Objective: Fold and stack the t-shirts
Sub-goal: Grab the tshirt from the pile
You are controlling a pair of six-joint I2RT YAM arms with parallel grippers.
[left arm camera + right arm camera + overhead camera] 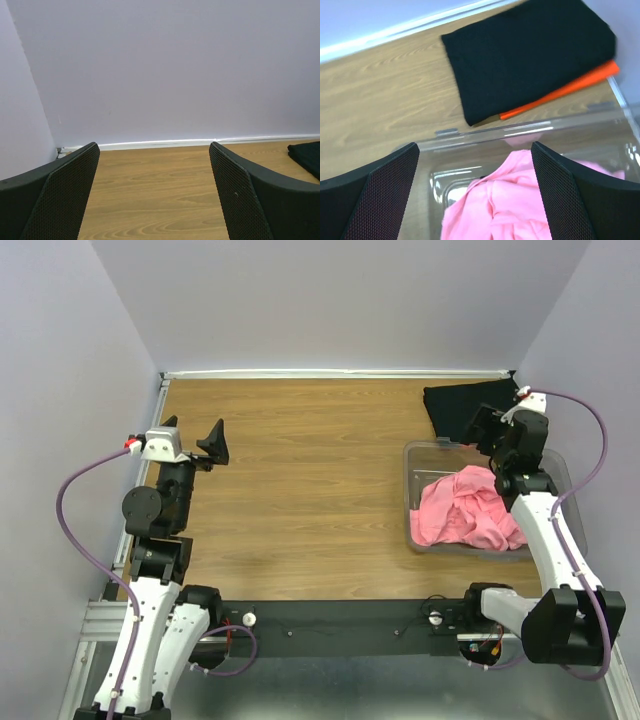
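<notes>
Pink t-shirt (465,508): crumpled in an unfolded heap inside the clear plastic bin (412,455) at the right side of the wooden table (300,490)
Black t-shirt (530,50): folded flat on the table just behind the bin, near the far right corner
Orange t-shirt (570,87): folded beneath the black one, only a strip of its edge peeking out
Left gripper (193,435): raised over bare wood on the left, well apart from the shirts, fingers spread wide, nothing between them
Right gripper (485,435): above the bin's far wall, between the pink heap and the folded pair, fingers parted, holding nothing
</notes>
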